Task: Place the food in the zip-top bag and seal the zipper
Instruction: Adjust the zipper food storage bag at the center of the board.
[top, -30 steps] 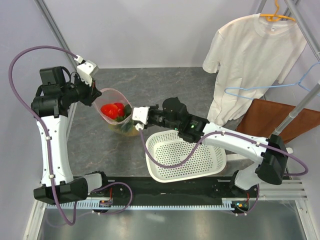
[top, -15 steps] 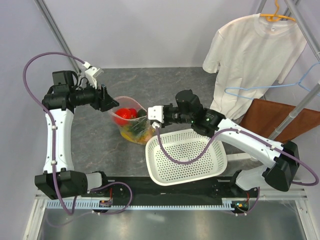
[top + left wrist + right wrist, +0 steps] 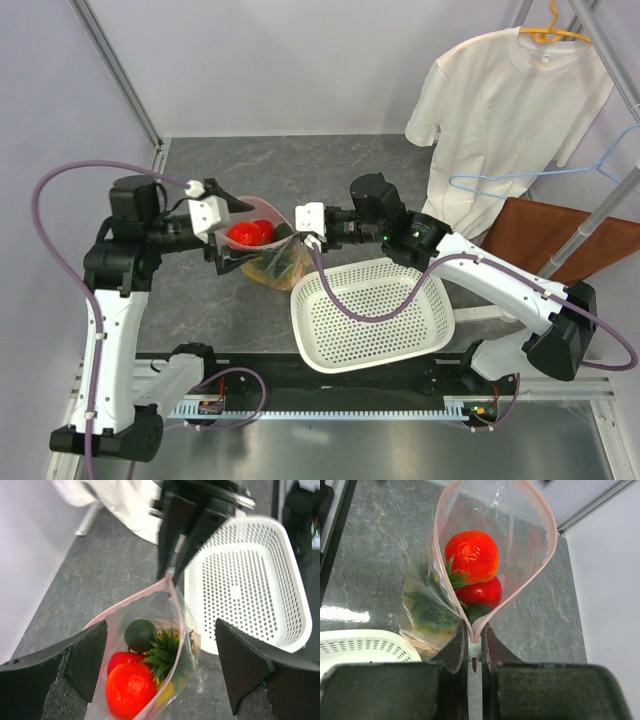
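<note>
The clear zip-top bag [image 3: 272, 262] hangs open-mouthed over the grey table, its pinkish zipper [image 3: 548, 526] spread in a wide loop. Food lies inside: a red-orange fruit [image 3: 472, 555], a red apple [image 3: 481, 593], a dark avocado [image 3: 140, 635], a pineapple crown [image 3: 165, 652] and something yellow underneath. My right gripper [image 3: 476, 641] is shut on the bag's mouth corner and holds it up; in the top view this right gripper [image 3: 296, 233] is at the bag's right end. My left gripper [image 3: 160, 672] stands wide open astride the bag, touching nothing. From above, the left gripper [image 3: 236, 236] sits at the bag's left side.
An empty white perforated basket [image 3: 370, 315] sits just right of the bag and under the right arm, close to the bag's lower corner. A white T-shirt [image 3: 500, 110], a blue hanger [image 3: 520, 180] and a brown board [image 3: 560, 240] stand at the back right. Walls close the left side.
My left gripper let go of the bag's left edge, opened wide and swung down toward the near side of the bag. The right gripper kept its hold and carried the bag slightly back and right.
</note>
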Tool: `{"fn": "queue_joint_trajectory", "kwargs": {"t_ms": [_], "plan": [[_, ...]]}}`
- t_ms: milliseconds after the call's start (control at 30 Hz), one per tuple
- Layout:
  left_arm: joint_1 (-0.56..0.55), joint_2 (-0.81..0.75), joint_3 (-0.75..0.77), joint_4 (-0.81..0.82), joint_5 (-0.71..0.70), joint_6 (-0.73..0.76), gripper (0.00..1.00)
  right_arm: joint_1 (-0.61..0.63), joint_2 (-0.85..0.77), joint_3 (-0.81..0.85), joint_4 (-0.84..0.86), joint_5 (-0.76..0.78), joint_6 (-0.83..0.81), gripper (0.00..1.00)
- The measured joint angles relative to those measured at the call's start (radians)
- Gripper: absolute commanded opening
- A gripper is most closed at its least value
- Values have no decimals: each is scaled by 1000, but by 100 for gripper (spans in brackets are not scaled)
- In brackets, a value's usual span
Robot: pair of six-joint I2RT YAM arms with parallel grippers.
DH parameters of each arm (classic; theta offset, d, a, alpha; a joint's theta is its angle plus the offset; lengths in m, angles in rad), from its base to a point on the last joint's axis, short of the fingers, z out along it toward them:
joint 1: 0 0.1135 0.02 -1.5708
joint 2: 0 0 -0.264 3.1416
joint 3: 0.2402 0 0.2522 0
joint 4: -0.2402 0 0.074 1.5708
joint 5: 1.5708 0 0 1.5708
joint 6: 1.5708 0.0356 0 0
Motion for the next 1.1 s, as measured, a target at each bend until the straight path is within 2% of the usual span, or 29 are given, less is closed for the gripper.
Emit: {"fn": "queue_joint_trajectory", "kwargs": {"t_ms": [167, 267, 400, 700, 1000, 1100], "plan": [[-178, 31, -60, 3, -97, 133, 91, 0, 5, 1, 0, -14, 19, 0], [-229, 54, -71, 16, -141, 170, 91, 0, 5, 1, 0, -16, 26, 0], [-295, 51, -125, 112, -229, 193, 90, 2, 5, 1, 0, -17, 30, 0], [-348, 70, -162, 220, -351, 254, 88, 18, 5, 1, -2, -14, 26, 0], [-360, 37, -167, 256, -388, 322, 89, 23, 5, 1, -10, -14, 24, 0], [-372, 32, -167, 254, -391, 355, 82, 24, 5, 1, -12, -16, 18, 0]]}}
